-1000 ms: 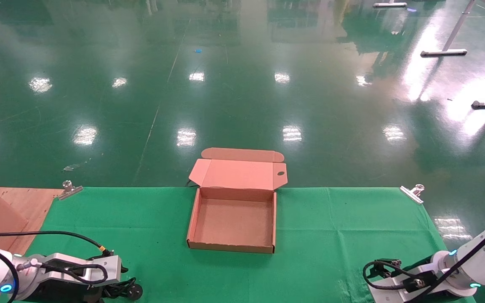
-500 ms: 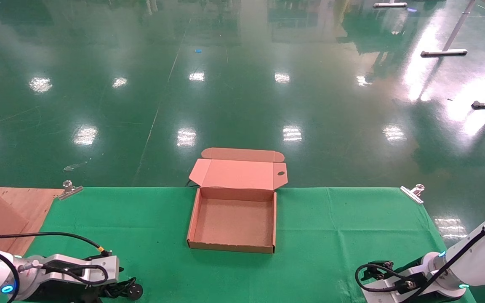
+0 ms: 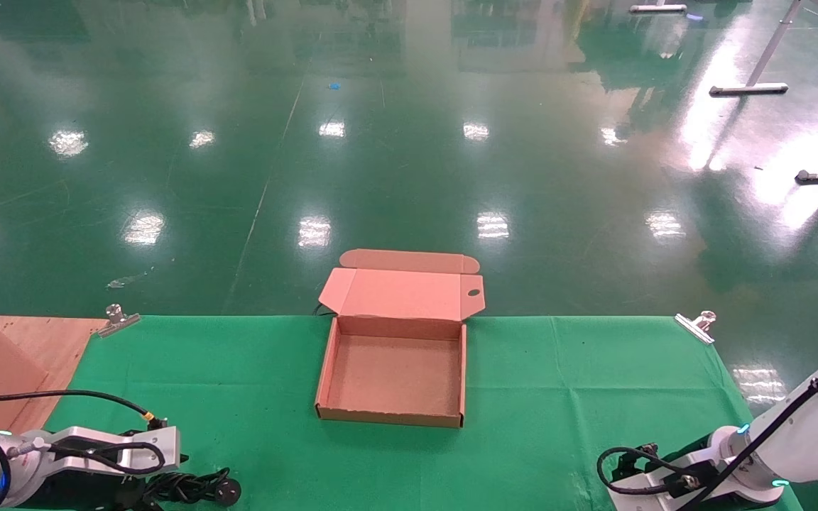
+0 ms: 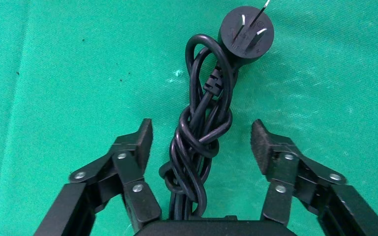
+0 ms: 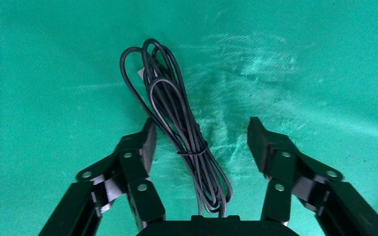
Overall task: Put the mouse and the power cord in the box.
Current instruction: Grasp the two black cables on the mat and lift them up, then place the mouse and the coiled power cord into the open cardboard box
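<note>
**Grippers settling over both cables while the box waits empty**

Arms are shifting left over the table: over the last second the left arm's silver wrist has slid further left and lower in the head view, and the right arm has dropped and pulled in at the bottom right corner. Nothing else has shifted; the box point(image 3: 393, 372) is sitting exactly where it was, lid folded back and tray bare.

The left gripper point(image 4: 202, 140) is hanging with its fingers point(image 4: 142, 138) spread wide, one to each side of the power cord point(image 4: 199, 142). The knotted black bundle is lying on the green cloth point(image 4: 54, 73) between the pads, touching neither, with its round plug beyond the fingertips, prongs showing. In the head view the same cord point(image 3: 199, 487) is peeking out just beside the left wrist, well apart from the box.

The right gripper point(image 5: 202, 137) is likewise gaping open. A thin tied cable point(image 5: 177, 123) is running up between its fingers point(image 5: 147, 140), closer to one pad than the other and possibly brushing it. This is likely the mouse's lead, but the mouse body itself is not showing in any view.

Judging by this, the repositioning is lining each hand up for a grasp: both are straddling their cables, and neither pick is made yet. The left looks better centred; the right may need a small sideways correction before closing, or the thin loops could slip free.
</note>
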You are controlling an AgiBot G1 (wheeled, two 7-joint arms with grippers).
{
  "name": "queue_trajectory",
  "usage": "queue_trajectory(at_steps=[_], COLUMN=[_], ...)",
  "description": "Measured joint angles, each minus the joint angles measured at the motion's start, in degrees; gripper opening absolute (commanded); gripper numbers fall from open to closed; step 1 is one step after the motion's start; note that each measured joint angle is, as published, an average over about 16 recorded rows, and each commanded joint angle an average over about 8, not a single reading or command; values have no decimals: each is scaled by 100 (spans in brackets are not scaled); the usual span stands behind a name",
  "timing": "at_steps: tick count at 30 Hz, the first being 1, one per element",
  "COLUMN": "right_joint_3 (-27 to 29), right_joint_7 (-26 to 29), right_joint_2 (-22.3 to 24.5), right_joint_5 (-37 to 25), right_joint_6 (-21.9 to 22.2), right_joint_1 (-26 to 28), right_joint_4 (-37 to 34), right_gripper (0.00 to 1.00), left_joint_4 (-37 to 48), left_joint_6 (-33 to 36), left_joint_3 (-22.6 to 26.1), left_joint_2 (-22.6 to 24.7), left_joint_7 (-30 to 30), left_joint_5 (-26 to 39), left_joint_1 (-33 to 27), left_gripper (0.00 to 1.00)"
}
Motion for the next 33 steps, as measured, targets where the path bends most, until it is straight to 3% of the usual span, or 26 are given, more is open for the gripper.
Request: queue_trajectory(at_steps=[22, 33], right_joint_3=[65, 172], right_joint_7=[-214, -332], right_joint_2=[-5, 121], right_joint_5=[105, 271], right_joint_6=[-147, -451], right_joint_1=[171, 376], right_joint_4=[-241, -173], right_gripper=[0, 0], left_joint_4=[-8, -120], left_joint_6=[115, 422], left_joint_3=[28, 52], left_joint_2=[41, -20], left_joint_7=[8, 64], left_joint_5=[40, 74], left_joint_1=[76, -228], left_gripper=[0, 0])
